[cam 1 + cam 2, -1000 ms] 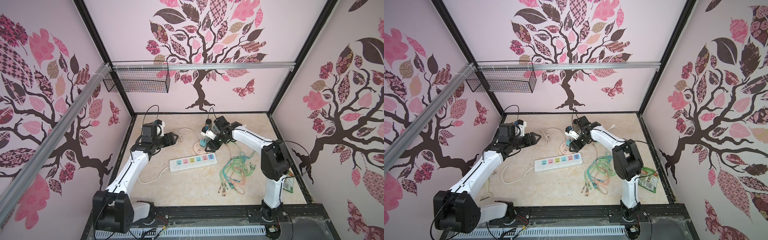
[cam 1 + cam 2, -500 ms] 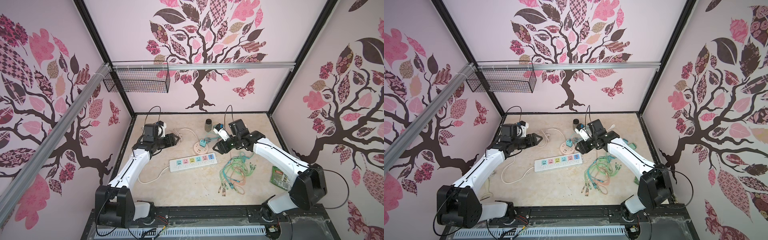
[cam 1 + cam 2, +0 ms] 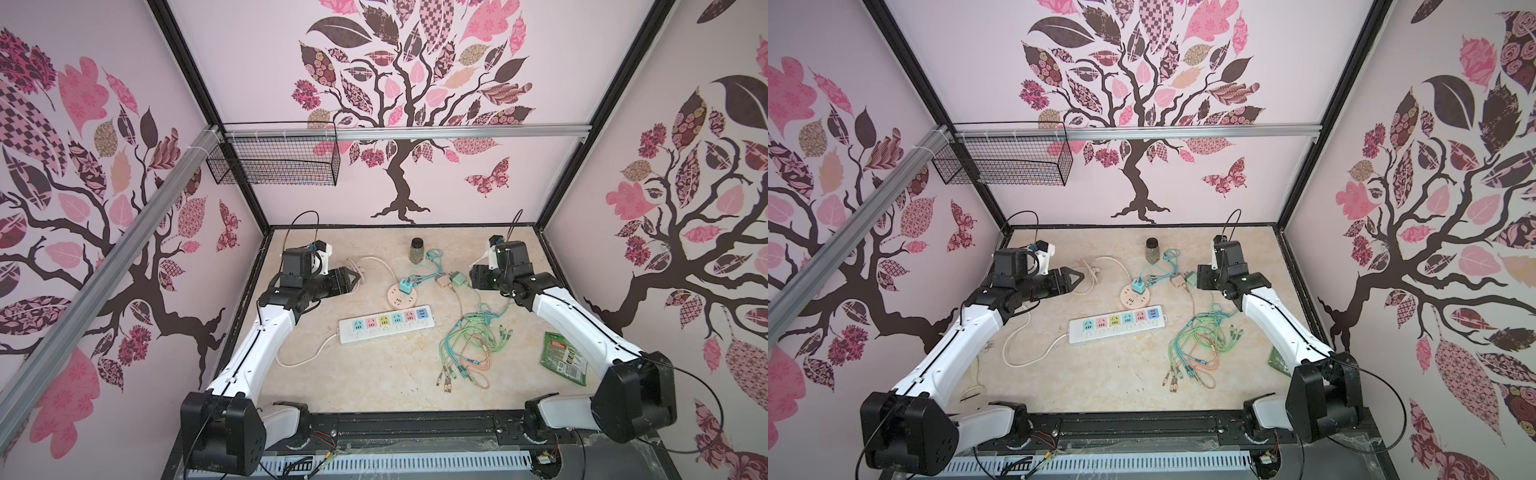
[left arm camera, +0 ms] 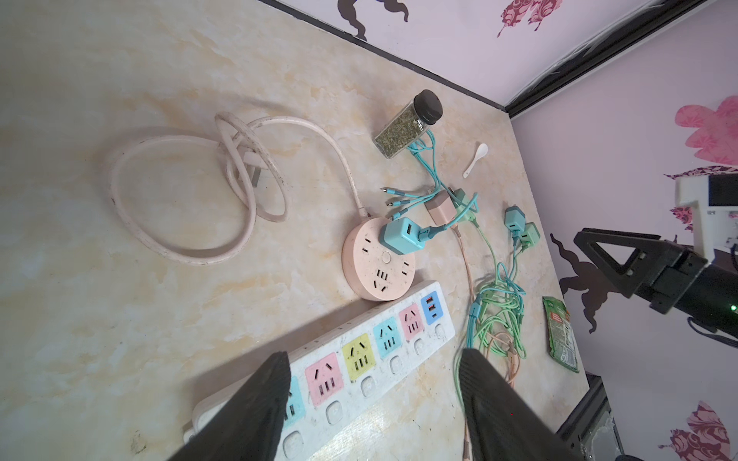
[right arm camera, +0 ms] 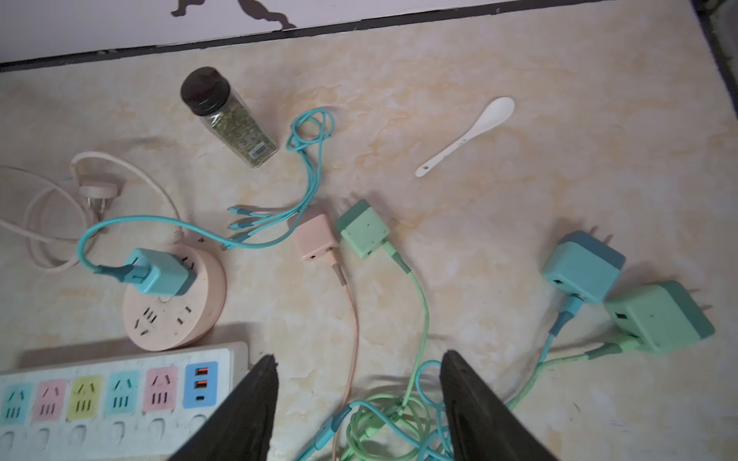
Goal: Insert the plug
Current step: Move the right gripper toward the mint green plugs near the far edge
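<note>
A blue plug [image 3: 405, 286] [image 5: 159, 271] stands in the round pink socket [image 3: 399, 300] [image 5: 175, 319], free of both grippers. A pink plug [image 5: 315, 235] and a green plug [image 5: 363, 229] lie loose beside it. Another blue plug [image 5: 583, 267] and green plug [image 5: 659, 315] lie further right. In front lies the white power strip [image 3: 386, 332] with coloured sockets. My right gripper [image 3: 473, 278] [image 5: 359, 355] is open and empty, just right of the green plug, above the cables. My left gripper [image 3: 356, 277] [image 4: 373, 353] is open and empty, left of the round socket.
A spice jar [image 3: 417, 249] stands at the back and a white spoon [image 5: 467, 135] lies to its right. A tangle of green and blue cables [image 3: 469, 345] spreads front right, beside a green packet [image 3: 565, 357]. A wire basket [image 3: 274, 162] hangs back left.
My right gripper has drawn back to the right from the round socket, leaving the blue plug standing in it. The left arm has hardly moved.
</note>
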Available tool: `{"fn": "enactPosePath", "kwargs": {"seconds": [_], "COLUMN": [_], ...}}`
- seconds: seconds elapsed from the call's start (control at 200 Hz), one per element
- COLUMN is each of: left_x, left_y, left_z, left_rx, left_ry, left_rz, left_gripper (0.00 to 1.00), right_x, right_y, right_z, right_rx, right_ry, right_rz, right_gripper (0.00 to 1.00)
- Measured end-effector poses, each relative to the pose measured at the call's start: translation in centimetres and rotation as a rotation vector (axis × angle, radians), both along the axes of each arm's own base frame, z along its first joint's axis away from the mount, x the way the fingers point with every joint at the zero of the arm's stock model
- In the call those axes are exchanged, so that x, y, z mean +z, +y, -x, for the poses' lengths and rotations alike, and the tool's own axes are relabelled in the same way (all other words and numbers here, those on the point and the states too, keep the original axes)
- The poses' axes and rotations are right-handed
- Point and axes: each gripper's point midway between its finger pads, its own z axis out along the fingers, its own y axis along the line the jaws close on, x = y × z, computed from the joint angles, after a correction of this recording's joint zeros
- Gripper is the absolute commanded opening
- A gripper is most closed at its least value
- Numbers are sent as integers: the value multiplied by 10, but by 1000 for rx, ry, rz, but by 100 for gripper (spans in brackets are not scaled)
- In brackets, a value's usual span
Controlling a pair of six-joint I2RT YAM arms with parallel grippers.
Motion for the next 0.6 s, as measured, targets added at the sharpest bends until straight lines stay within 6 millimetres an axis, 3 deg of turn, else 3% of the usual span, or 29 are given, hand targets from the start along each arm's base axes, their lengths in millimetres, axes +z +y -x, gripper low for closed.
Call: {"fn": "enactPosePath", "kwargs": {"seconds": [0.37, 0.6], "left_x": [-2, 0], "left_y": [-1, -1], "left_z": [9, 12], "left_rx": [-24, -25], "left_ry": [19, 16], "left_rz": [-10, -11], "left_gripper": [71, 70], "right_x": [-7, -25], "right_y": [-55, -94], "right_z": [-5, 0], "right_rx": [-233, -355], "right_ry": [-26, -3], "right_rz": [36, 40], "right_gripper": [66, 65]}}
